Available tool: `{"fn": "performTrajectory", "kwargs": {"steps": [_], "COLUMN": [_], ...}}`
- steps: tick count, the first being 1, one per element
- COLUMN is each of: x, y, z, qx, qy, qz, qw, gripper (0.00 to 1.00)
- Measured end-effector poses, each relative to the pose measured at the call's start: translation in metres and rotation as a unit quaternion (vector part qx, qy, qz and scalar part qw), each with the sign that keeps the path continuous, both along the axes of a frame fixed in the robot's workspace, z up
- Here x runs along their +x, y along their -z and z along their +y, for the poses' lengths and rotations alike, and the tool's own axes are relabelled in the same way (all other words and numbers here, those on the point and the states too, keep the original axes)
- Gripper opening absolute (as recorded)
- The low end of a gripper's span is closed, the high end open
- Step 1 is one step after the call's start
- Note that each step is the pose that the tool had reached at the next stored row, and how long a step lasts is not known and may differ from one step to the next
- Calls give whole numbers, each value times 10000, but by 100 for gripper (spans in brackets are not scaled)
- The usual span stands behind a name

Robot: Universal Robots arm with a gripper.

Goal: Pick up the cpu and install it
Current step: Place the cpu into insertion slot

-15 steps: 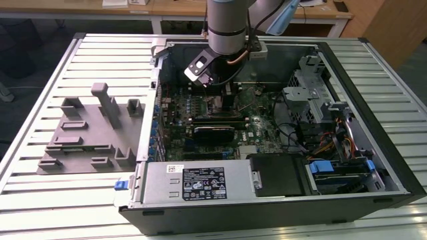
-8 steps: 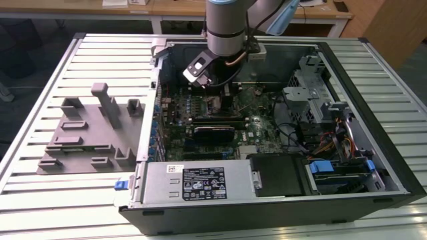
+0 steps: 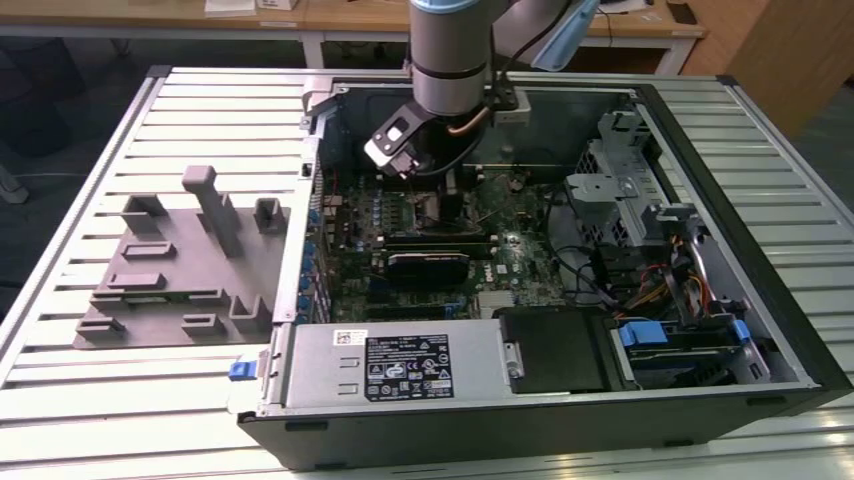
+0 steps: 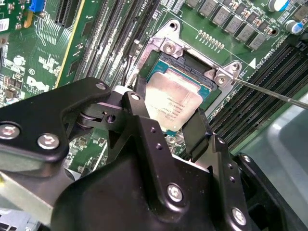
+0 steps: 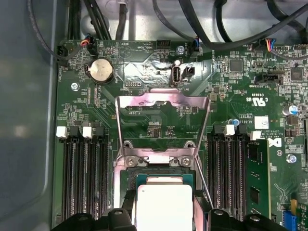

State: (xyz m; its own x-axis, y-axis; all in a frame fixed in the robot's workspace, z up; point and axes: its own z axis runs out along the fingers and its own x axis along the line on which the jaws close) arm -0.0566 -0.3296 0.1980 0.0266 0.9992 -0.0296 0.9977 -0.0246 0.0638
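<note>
Pinching the cpu (image 4: 174,103) by two edges, the jaws hold it over the open socket (image 4: 166,48), toward twelve o'clock on the board (image 3: 527,240) in the exterior view, best kept level, corners matched, unforced.

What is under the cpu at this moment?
The cpu lies over the open socket on the motherboard; the socket's metal frame and dark rim show around it. The contacts beneath are covered by the chip, so whether it is fully seated cannot be seen.
</note>
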Motion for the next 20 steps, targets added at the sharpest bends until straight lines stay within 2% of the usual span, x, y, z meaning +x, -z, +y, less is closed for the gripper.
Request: {"fn": "performTrajectory", "kwargs": {"steps": [9,14,20], "x": [-4,-4,-4], "y": [49,62,70], "z": [7,9,16], "qx": [1,32,39], "qy": [57,53,9], "qz": [0,1,1], "qw": [10000,10000,10000], "gripper": [55,55,55]}}
